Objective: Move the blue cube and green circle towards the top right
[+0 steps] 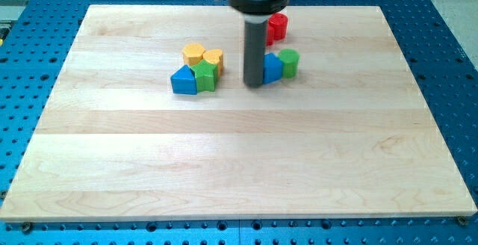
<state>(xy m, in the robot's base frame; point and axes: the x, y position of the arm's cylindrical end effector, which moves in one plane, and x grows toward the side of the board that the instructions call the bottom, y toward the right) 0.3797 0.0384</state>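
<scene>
The blue cube (pixel 272 68) sits right of centre in the upper part of the wooden board (pixel 239 163). The green circle (pixel 290 61) touches its right side. My tip (pixel 255 84) stands against the blue cube's left side, and the dark rod hides part of the cube.
A red cylinder (pixel 278 26) stands near the board's top edge, above the blue cube, partly hidden by the rod. To the left lies a tight cluster: a yellow hexagon (pixel 193 53), a yellow heart (pixel 213 58), a green star (pixel 205 75) and a blue triangular block (pixel 183 80).
</scene>
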